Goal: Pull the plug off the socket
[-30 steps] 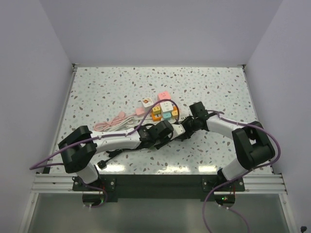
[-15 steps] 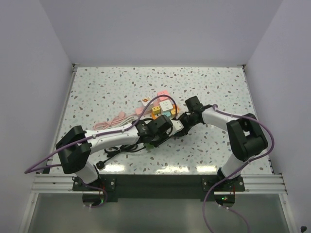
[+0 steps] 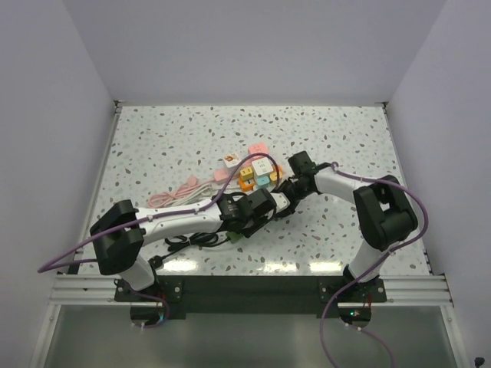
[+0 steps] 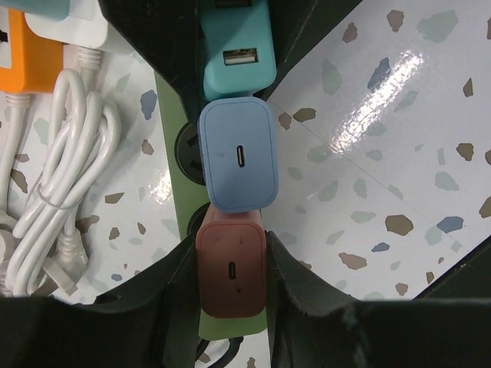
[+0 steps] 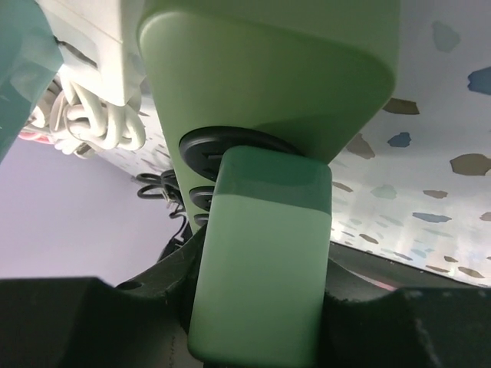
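Grips on two plugs: L gripper [image 4: 230,257] is pinched on the red-brown plug [image 4: 230,287] between its fingers [image 4: 175,300], seated in the green strip [image 4: 170,107] right ahead; R gripper [image 5: 259,310] clamps the pale green plug [image 5: 265,230], not yet out of its socket [image 5: 219,146]. Prob. one braces, other pulls.

The left arm [image 3: 184,221] and the right arm [image 3: 341,184] stretch low and inward, wrists nearly meeting. The left gripper [image 4: 230,245] pinches a red plug [image 4: 230,280] between its fingers [image 4: 173,307]; the right gripper [image 5: 261,264] clamps a green plug [image 5: 261,230].
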